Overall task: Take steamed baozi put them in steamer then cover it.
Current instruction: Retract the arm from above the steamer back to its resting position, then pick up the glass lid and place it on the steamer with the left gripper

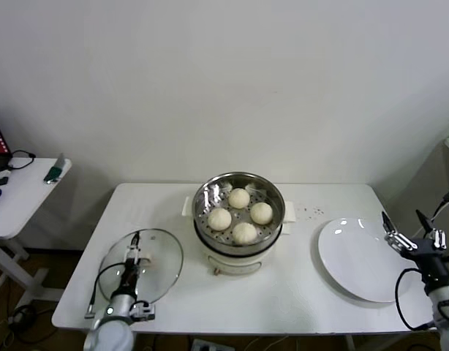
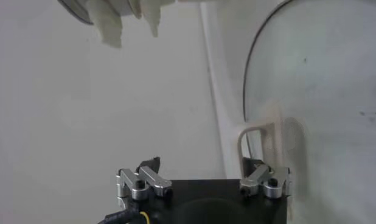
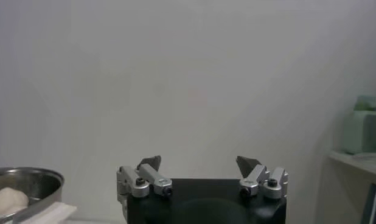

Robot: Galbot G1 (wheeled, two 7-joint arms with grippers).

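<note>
Four steamed baozi [image 1: 240, 215] fill steamer [image 1: 202, 191].

No readable text, label or number anywhere — nothing legible on any object

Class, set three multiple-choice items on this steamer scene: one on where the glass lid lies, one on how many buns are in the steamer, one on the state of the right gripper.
1. Where is the cover?
A. on the steamer
B. flat on the table, left of the steamer
C. on the plate

2. How many baozi sit in the steamer?
A. two
B. three
C. four

3. The right gripper is:
A. open and empty
B. shut on a bun
C. holding the plate

Answers: B, the cover lies by the left gripper; C, four buns in the basket; A, its fingers are spread beside the white plate.
</note>
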